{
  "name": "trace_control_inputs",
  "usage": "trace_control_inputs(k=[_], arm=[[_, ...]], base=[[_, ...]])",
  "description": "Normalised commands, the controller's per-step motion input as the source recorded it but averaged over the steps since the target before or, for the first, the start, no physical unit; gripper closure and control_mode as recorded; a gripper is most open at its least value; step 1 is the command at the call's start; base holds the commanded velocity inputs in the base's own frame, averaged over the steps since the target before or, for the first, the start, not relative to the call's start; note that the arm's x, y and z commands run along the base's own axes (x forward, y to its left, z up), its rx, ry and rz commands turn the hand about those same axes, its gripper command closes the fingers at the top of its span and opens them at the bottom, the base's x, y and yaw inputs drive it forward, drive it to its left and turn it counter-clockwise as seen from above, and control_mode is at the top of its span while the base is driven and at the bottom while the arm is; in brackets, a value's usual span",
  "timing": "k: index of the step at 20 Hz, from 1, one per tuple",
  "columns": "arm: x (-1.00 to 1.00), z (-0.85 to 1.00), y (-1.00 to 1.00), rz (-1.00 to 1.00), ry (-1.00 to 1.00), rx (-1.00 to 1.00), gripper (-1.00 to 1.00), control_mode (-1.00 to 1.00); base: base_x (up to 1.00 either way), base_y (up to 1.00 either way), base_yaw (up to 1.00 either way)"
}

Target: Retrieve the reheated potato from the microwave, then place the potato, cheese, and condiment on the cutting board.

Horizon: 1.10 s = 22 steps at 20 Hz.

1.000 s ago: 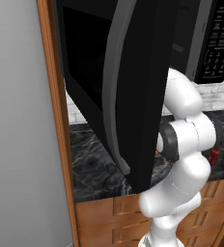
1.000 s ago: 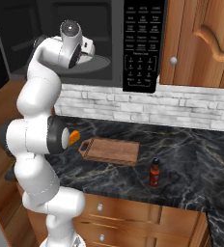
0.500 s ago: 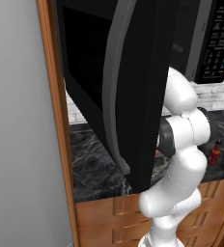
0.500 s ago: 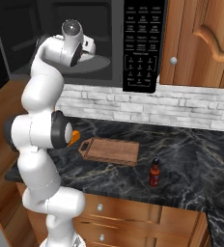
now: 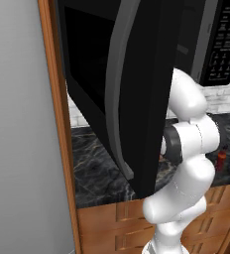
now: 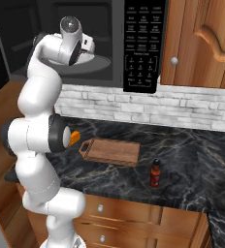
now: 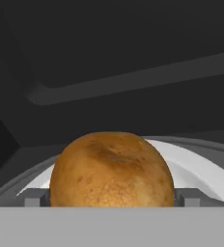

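Note:
The microwave (image 6: 141, 46) hangs open, its black door (image 5: 137, 89) swung wide. Inside, a brown potato (image 7: 111, 169) is held just above a white plate (image 7: 198, 166). My gripper (image 7: 111, 198) is closed on the potato, with one fingertip on each side of it. My hand (image 6: 88, 46) reaches into the oven cavity. On the dark counter lies the wooden cutting board (image 6: 112, 151). The orange cheese (image 6: 74, 138) rests just left of its handle. The red condiment (image 6: 155, 173) (image 5: 221, 158) stands upright to the board's right.
The open door blocks much of the left side. A wooden cabinet (image 6: 201, 43) hangs right of the microwave, and a white brick backsplash (image 6: 182, 109) runs behind the counter. A grey wall panel (image 5: 18, 149) stands at far left.
The arm's elbow has swung slightly to the right and the hand has risen a little inside the microwave. The gripper is closed around the potato, and nothing on the counter has moved.

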Motion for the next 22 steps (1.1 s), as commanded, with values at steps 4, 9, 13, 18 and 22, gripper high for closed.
trace_control_inputs(k=[4, 9, 13, 18, 22], arm=[[-1.00, 0.07, -0.02, 0.00, -0.22, 0.00, 1.00, -1.00], [-1.00, 0.02, -0.05, 0.00, -0.26, 0.02, 1.00, -1.00], [-1.00, 0.12, -0.14, 0.00, -0.22, 0.05, 1.00, -1.00], [-1.00, 0.68, -0.29, 0.00, -0.12, 0.07, 1.00, -1.00], [-0.99, 0.69, -0.40, 0.00, -0.02, 0.05, 1.00, -1.00]], base=[[0.00, 0.00, 0.00], [0.00, 0.00, 0.00], [0.00, 0.00, 0.00], [0.00, 0.00, 0.00], [0.00, 0.00, 0.00]])
